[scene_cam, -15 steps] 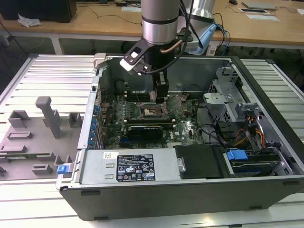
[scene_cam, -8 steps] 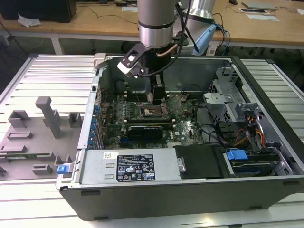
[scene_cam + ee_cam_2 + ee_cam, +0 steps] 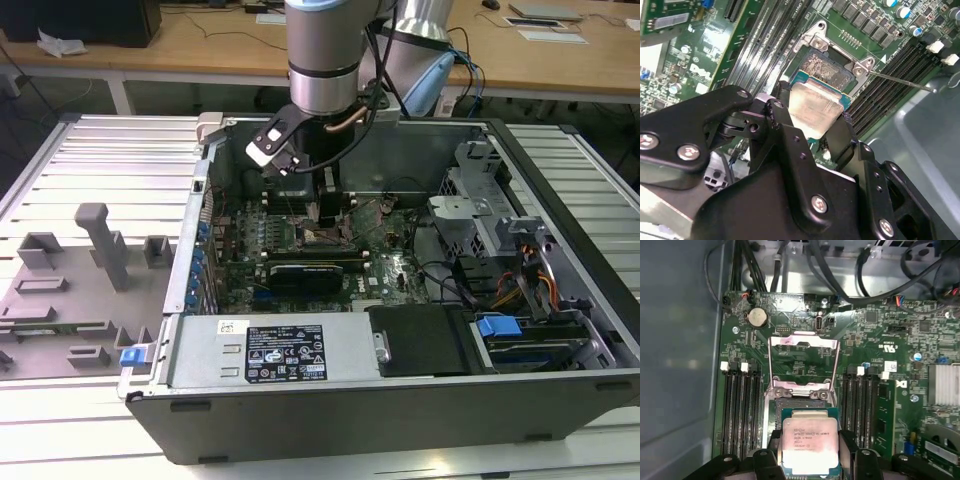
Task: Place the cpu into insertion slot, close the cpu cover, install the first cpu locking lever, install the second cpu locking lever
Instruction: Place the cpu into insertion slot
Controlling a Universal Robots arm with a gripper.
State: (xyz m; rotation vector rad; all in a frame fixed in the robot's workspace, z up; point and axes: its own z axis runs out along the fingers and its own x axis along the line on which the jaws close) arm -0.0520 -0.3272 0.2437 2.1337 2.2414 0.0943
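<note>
The cpu (image 3: 810, 442) has a dull silver metal top. The cover (image 3: 802, 341) is shiny bare metal. The gripper (image 3: 812, 131) is matt black. The board (image 3: 880, 330) is green and a bit shiny.

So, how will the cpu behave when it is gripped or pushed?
The cpu looks stiff: a flat, metal-faced plate, unlikely to bend. Its smooth edges may slip in the pincer. Thin and small, it is probably light and could tilt if nudged.

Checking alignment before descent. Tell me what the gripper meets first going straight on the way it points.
The gripper, shut on the cpu, points down at the insertion slot. The held cpu would probably meet that open socket first, though the gap between them is unclear.
</note>
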